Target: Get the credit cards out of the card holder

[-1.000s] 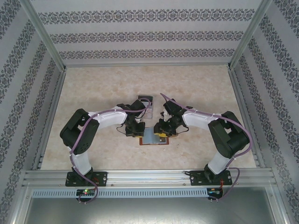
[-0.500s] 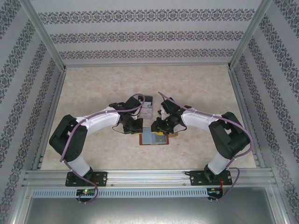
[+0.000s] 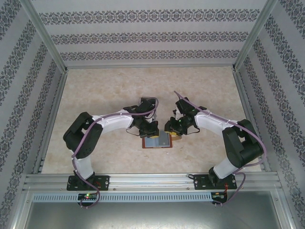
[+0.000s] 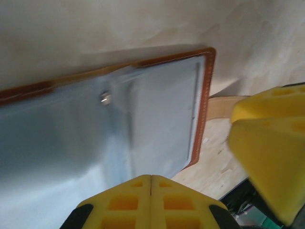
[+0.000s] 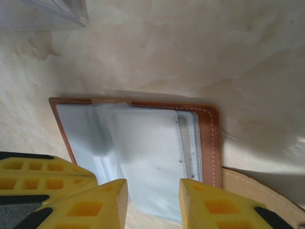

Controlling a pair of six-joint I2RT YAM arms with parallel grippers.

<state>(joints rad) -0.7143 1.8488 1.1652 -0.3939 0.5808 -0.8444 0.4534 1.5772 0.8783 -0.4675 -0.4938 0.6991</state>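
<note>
1. Two grippers hang low over the pale surface point(image 3: 95, 95) and meet at the card holder near its middle.
   - Left gripper point(image 4: 150, 183): fingers pressed together with nothing between them, tips over the holder's lining. Contact cannot be told.
   - Right gripper point(image 5: 153, 188): fingers spread, straddling the holder's near edge. Nothing is seen clamped.
2. Card holder point(image 5: 143, 143): lies open and flat with the grey-blue lining up and a brown stitched rim around it. It sits in front of a clear rack point(image 3: 147, 101).
   - Handling, judged: light, soft leather that would probably slide or lift along with a card unless pinned.
   - Pinning point, judged: bare lining or rim, away from the pocket mouth.
   - Hidden: from above, the arms cover its far edge.
3. Credit cards: not made out as separate things. A pale panel point(image 5: 147, 143) sits in the pocket beside the stitched rim; whether it is a card face or a pocket layer, I cannot tell.
   - Handling, judged: thin, stiff, slick, snug in the slots.
   - Hold, judged: pinch an exposed edge and draw it along the slot.
   - Hidden: how many there are.
4. Snap tab point(image 5: 252, 186): tan leather reaching past the rim, cut off by the frame edge.
5. Stud point(image 4: 106, 98): small metal dot on the lining, blurred.
</note>
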